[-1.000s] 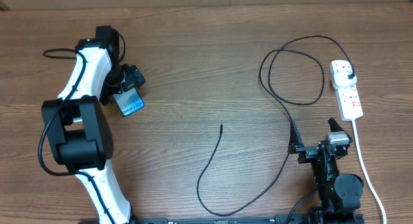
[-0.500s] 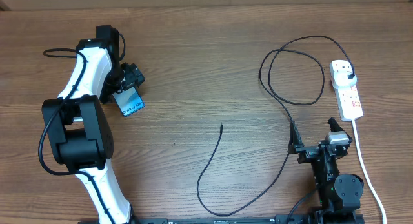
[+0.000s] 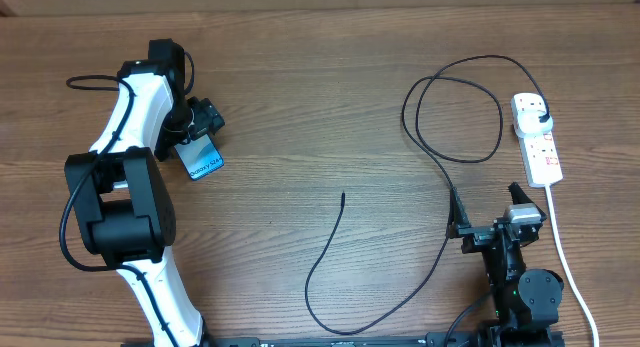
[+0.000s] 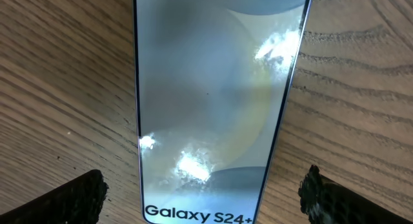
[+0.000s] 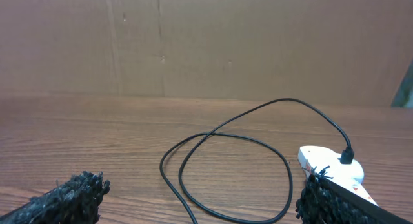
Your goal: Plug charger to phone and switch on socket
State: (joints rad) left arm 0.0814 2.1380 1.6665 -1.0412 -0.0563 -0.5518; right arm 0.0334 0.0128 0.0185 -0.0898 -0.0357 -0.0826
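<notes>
Wood-grain table (image 3: 300, 107) w/ brown cardboard wall (image 5: 206, 43) behind.

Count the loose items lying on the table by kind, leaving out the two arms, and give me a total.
phone: 1
charger cable: 1
power strip: 1
Total: 3

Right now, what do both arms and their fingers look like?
Left arm: white curved links, bulky black joint housings, thin black cable looped alongside. Right arm: mostly black, grey block near the wrist. Left fingers and right fingers: black, rough, foam-like texture.
</notes>
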